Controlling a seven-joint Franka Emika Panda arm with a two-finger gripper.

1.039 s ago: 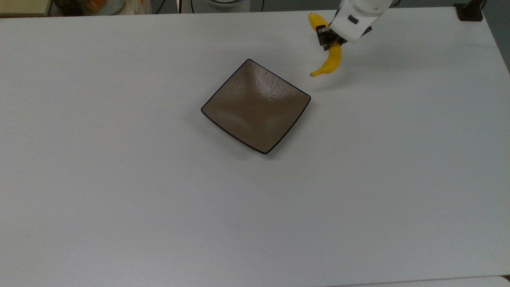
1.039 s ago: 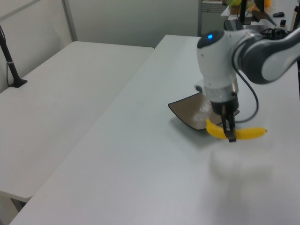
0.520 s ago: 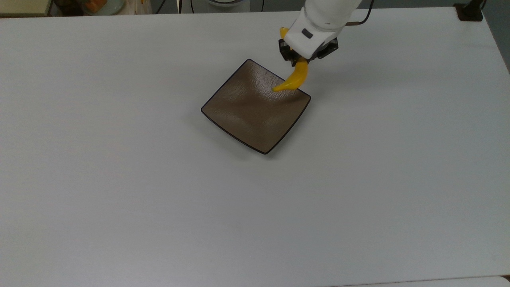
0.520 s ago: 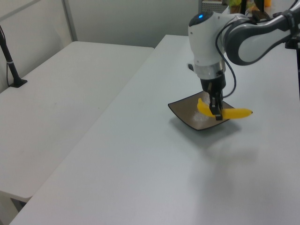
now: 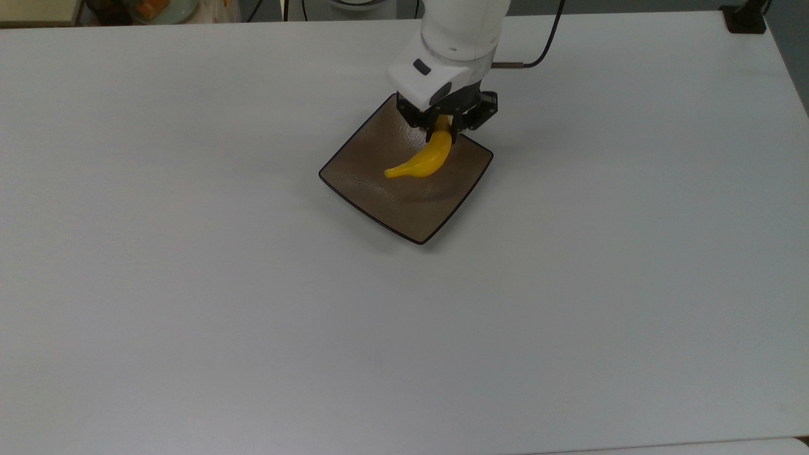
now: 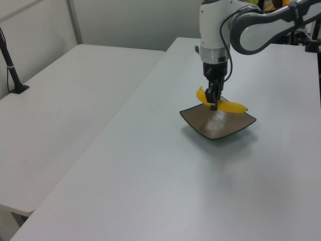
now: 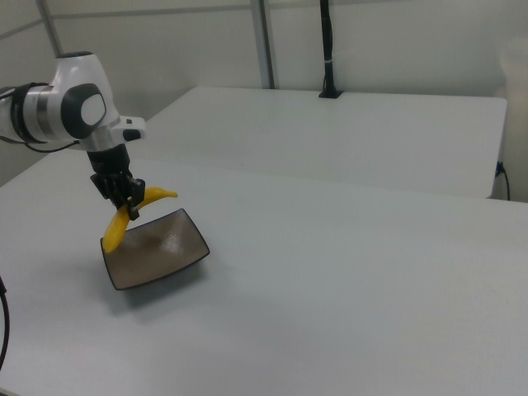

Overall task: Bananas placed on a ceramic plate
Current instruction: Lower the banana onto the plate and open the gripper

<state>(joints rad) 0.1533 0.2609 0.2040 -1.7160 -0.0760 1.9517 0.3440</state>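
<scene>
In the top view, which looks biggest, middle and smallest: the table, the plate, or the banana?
1. The white table, by far.
2. The brown plate.
3. The yellow banana, held above the plate, so slightly nearer the camera, yet clearly smallest.

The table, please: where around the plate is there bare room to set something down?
The white table is bare on every side of the ceramic plate. Only the plate's far corner is crowded, where the gripper holds the banana above it.

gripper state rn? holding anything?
Gripper: shut on the banana, holding it just above the brown plate, not yet set down.
</scene>
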